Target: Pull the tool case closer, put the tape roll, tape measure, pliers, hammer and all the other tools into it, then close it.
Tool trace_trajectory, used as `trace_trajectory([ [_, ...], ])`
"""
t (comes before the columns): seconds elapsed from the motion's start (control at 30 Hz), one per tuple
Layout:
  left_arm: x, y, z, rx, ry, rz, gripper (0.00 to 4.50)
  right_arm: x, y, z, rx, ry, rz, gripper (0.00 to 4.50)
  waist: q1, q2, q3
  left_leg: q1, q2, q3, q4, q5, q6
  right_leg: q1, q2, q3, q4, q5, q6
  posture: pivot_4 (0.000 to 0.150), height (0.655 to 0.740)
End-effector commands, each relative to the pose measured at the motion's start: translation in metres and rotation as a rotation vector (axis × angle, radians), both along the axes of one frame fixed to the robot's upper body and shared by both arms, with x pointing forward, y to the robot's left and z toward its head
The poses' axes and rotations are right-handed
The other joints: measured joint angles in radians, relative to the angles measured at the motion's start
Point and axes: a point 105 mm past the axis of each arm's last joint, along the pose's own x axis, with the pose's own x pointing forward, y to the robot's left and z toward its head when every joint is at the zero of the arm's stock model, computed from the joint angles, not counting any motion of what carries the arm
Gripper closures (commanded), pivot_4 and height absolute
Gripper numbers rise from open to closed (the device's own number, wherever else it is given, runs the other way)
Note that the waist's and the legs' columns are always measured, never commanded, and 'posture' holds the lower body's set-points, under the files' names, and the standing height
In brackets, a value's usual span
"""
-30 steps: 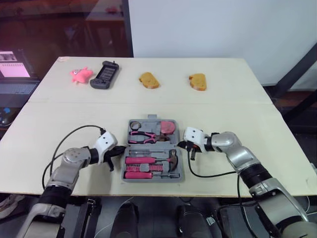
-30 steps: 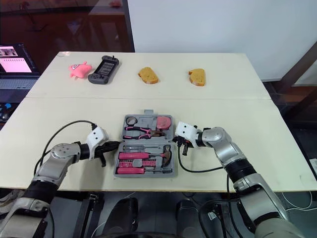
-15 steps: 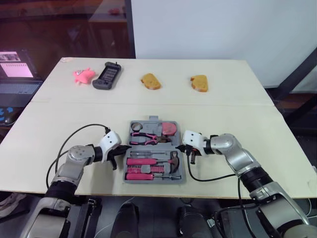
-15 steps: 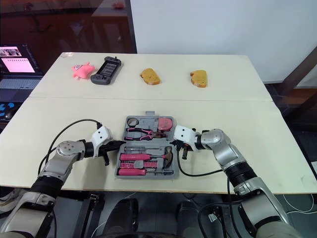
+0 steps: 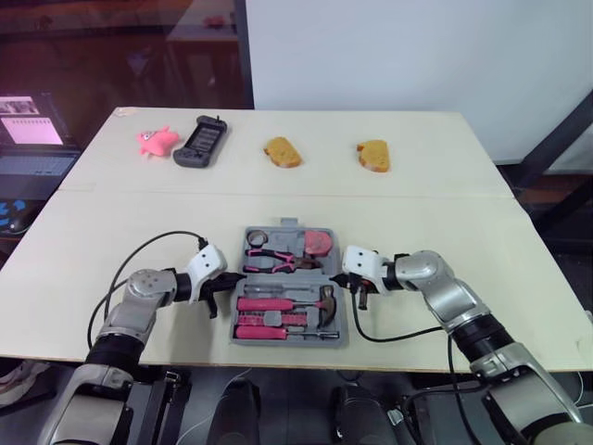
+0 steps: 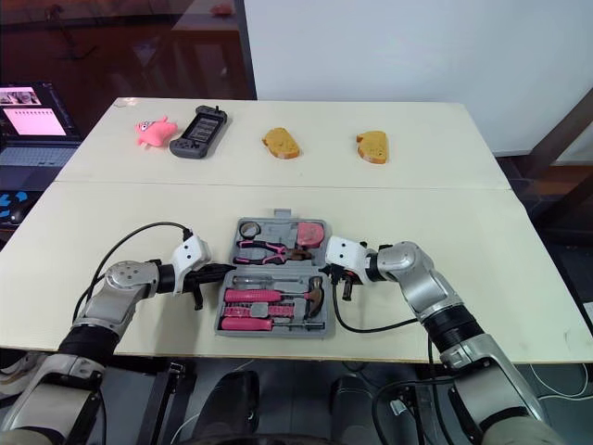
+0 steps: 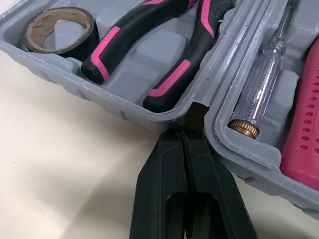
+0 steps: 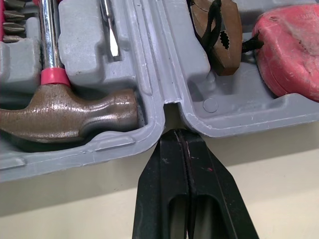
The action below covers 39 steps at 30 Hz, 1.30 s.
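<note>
Pale tabletop [image 5: 463, 232] in your head view: the open tool case [image 5: 287, 340] lies by the front edge, midway along it. Your left claw [image 5: 232, 278] and right claw [image 5: 339, 275] touch its opposite sides.

Left wrist view: claw pinched narrow, its tip at the hinge notch, near tape roll [image 7: 59, 31] and pliers [image 7: 154, 50].

Right wrist view: claw pinched narrow at the notch, near hammer [image 8: 65, 112] and tape measure [image 8: 291, 50].

I see my left claw [image 7: 186, 132], fingers pressed together, tip at the notch in the tool case [image 7: 124, 110]. Tape roll [image 7: 57, 31] and pliers [image 7: 164, 47] lie inside.
</note>
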Motion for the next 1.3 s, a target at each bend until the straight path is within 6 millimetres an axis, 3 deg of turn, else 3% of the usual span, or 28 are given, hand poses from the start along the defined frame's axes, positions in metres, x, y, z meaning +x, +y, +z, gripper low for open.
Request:
trace_trajectory([
  [0.03,-0.014,-0.022,-0.003,-0.022,0.03,-0.101,4.5,-0.014,0.016,0.006,0.029,0.007,0.082,4.46,-0.002,0.0,0.0,0.0,0.0,0.0,0.0,0.0,0.0,0.0,0.0,0.0,0.0,0.0,0.0,0.15,0.7207],
  [0.43,-0.061,-0.026,-0.015,-0.089,0.198,-0.117,4.5,-0.046,0.015,-0.002,0.052,0.097,0.057,4.46,-0.003,0.0,0.0,0.001,0.0,0.0,-0.005,0.0,-0.001,-0.001,0.0,0.0,-0.002,-0.001,-0.002,0.15,0.7207],
  [0.9,-0.053,0.004,-0.013,-0.014,0.161,-0.021,4.5,-0.06,0.025,-0.004,0.081,0.145,0.054,4.46,-0.007,0.0,0.0,0.003,0.0,0.0,-0.006,0.0,-0.001,-0.001,0.0,0.0,-0.002,-0.003,-0.005,0.15,0.7207],
  [1.17,-0.05,0.007,-0.011,-0.011,0.145,0.003,4.5,-0.055,0.03,-0.001,0.098,0.14,0.048,4.46,-0.013,0.0,0.0,0.004,0.0,0.0,-0.007,0.0,-0.001,-0.001,0.0,0.0,-0.001,-0.003,-0.006,0.15,0.7207],
  [1.3,-0.039,0.012,-0.003,-0.01,0.106,0.046,4.5,-0.046,0.034,0.005,0.111,0.118,0.043,4.46,-0.016,0.0,0.0,0.004,0.0,0.0,-0.007,0.0,-0.001,-0.001,0.0,0.0,-0.001,-0.003,-0.006,0.15,0.7207],
])
